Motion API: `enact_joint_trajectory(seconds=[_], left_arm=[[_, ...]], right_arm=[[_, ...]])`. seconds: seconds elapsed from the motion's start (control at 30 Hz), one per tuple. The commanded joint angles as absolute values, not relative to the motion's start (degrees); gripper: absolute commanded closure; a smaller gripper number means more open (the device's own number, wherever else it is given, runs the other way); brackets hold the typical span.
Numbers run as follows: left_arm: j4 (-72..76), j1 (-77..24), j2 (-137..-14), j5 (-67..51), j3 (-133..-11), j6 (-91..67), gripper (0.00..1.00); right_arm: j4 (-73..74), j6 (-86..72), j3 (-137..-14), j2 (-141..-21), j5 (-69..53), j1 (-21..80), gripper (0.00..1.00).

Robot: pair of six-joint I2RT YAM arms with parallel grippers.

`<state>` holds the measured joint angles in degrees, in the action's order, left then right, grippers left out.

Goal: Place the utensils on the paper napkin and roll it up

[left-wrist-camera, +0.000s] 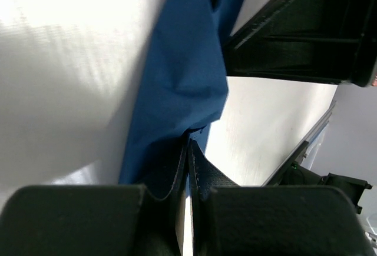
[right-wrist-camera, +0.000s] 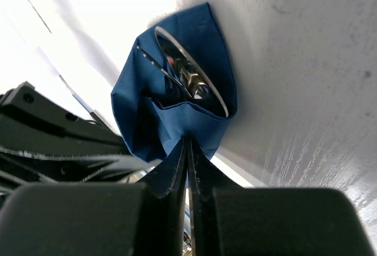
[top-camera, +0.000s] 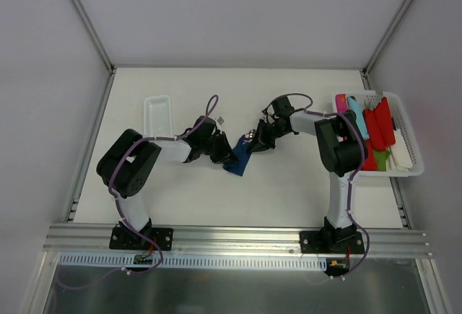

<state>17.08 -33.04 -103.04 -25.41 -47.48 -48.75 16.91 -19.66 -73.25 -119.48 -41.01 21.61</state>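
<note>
**Paper napkin** (right-wrist-camera: pixel 177 120): dark navy, folded into a loose pouch around the utensils (right-wrist-camera: pixel 187 78). It lies on the table (top-camera: pixel 289 191) near the centre, between the two arms. A silver bowl and thin handles show at the open end. The roll is not closed.

**Right gripper** (right-wrist-camera: pixel 187 145): fingers pressed together on the lower fold of the napkin.

**Left gripper** (left-wrist-camera: pixel 188 144): fingers likewise clamped on a napkin edge on the opposite side. As far as can be seen, both grips take paper only.

**Step in hand (judged):** rolling, roughly midway.
- The sheet is thin, so the two grips should turn together without pulling apart, or it may tear.
- The open end should be kept level or raised so the cutlery does not slide out.

**Surroundings:**
- A white tray (top-camera: pixel 157 114) sits beyond the left arm, apart from the napkin.
- A basket (top-camera: pixel 395 174) of red, pink and turquoise folded cloths (top-camera: pixel 375 128) stands at the right edge, well apart.

**Obstruction:** the grippers themselves work very close together, so contact between them is the main hazard.
</note>
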Motion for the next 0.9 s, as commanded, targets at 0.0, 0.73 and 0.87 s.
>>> enact_joint_trajectory(seconds=[0.0,0.73,0.87], left_arm=[[15.1,-34.5,-101.3,-25.7,-50.2,-48.2,1.0],[31.5,-39.9,-107.1,-29.5,-49.0,-59.9,1.0],[33.9,-40.1,-109.3,-28.0,-47.5,-61.4,1.0]], right_arm=[[17.7,-19.9,-72.9,-120.7,-38.7,21.6,0.96],[17.8,-20.6,-72.6,-120.4,-37.2,22.2,0.97],[17.7,-20.6,-72.4,-120.4,-37.2,22.2,0.97]])
